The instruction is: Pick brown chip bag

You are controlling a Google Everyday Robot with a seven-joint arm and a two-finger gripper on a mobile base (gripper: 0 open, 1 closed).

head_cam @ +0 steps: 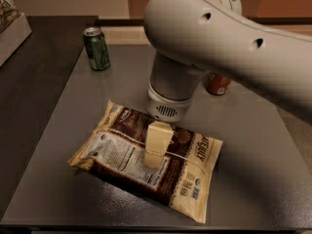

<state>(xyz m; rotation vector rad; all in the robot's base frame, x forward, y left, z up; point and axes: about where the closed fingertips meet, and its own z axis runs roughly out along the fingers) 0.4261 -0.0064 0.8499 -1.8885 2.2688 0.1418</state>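
The brown chip bag (pixel 119 156) lies flat on the grey table (pixel 253 179), dark brown with cream edges and its white nutrition label facing up. My gripper (pixel 155 156) points straight down over the middle of the bag, at or just above its surface. The big white arm (pixel 219 38) reaches in from the upper right and hides part of the table behind it.
A green can (pixel 96 48) stands at the back left of the table. A red can (pixel 217 83) stands at the back right, mostly hidden by my arm. A white box (pixel 12 30) sits at the far left on a darker surface.
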